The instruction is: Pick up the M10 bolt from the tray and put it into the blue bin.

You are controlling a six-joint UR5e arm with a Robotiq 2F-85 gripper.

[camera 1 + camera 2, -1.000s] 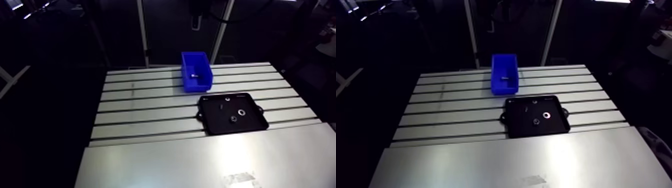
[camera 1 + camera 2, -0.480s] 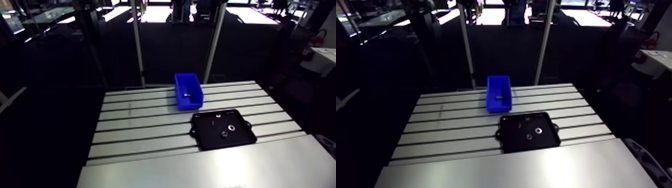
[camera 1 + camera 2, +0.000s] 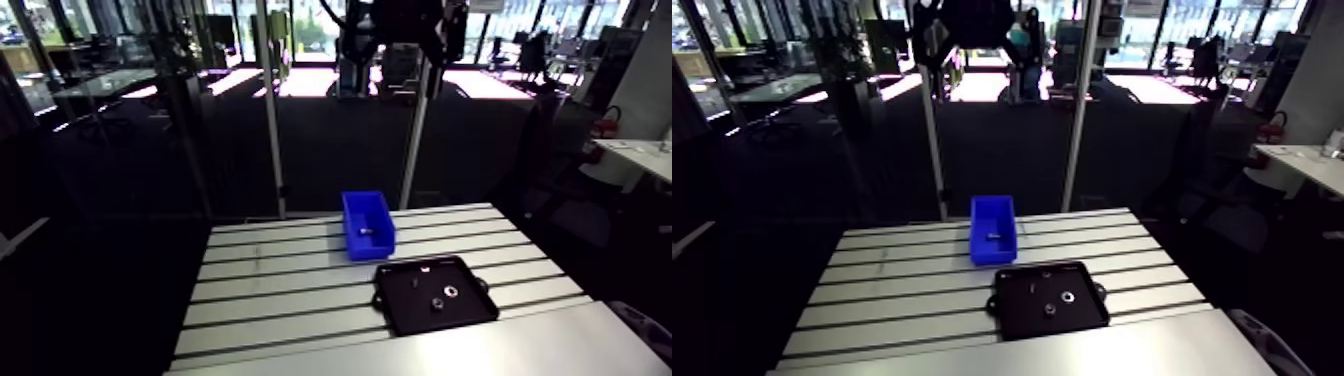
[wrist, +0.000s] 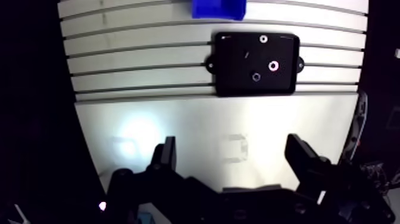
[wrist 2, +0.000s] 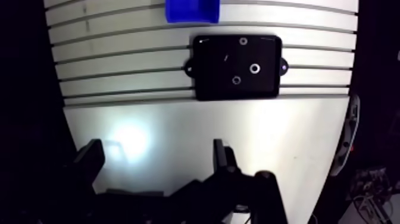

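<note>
The blue bin [image 3: 368, 224] stands on the slotted table beyond the black tray [image 3: 405, 312]. A small metal piece [image 3: 366, 232] lies inside the bin; I cannot tell if it is the bolt. The tray holds a washer [image 3: 451, 291], a nut [image 3: 436, 303] and a thin dark pin [image 3: 415, 282]. In the wrist view my gripper [image 4: 232, 156] hangs high above the smooth plate in front of the tray [image 4: 232, 77]. It is open, with nothing between its fingers [image 4: 164, 156]. The bin [image 4: 218, 8] lies far ahead of them, past the tray.
A smooth metal plate [image 4: 196, 125] covers the table's near part under the gripper. Two upright aluminium posts [image 3: 270, 110] rise behind the table's far edge. The table's side edges drop off into darkness.
The arm view has pulled back and tilted up, so table, bin and tray look smaller and lower. That is the camera moving. Bin, tray and parts lie where they were.
</note>
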